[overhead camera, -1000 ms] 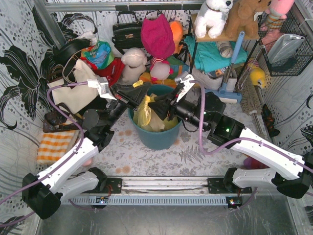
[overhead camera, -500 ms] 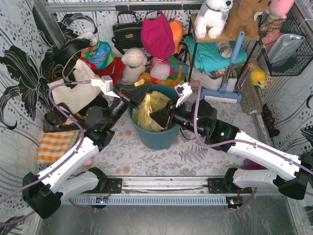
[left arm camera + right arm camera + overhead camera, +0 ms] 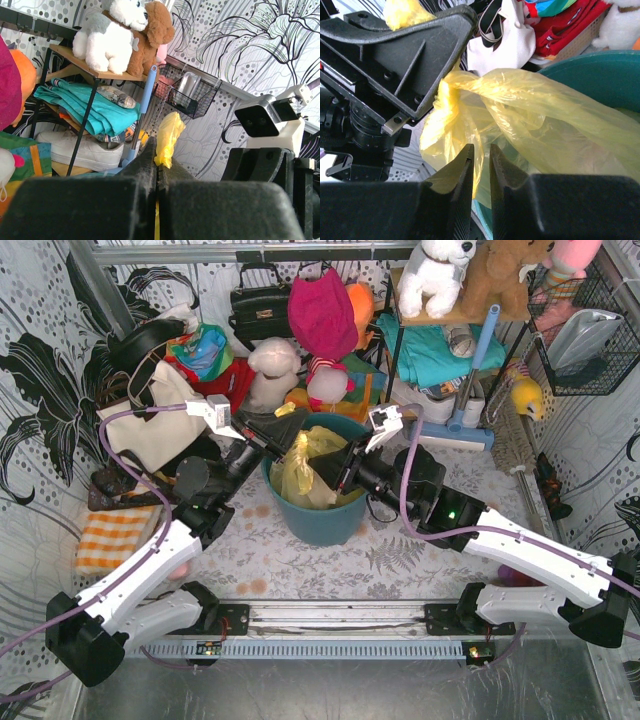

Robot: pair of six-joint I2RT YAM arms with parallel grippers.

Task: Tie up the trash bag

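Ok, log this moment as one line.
left gripper: shut on trash bag | right gripper: nearly closed at bag, grip unclear | bag: in teal bin, untied

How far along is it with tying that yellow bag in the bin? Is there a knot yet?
No knot shows yet. Done: the trash bag has its top gathered up above the teal bin. In hand: the left gripper is shut on a yellow strip of it, and the right gripper has its fingers nearly closed at another fold, though its grip is unclear. Left: crossing the ends and knotting them.
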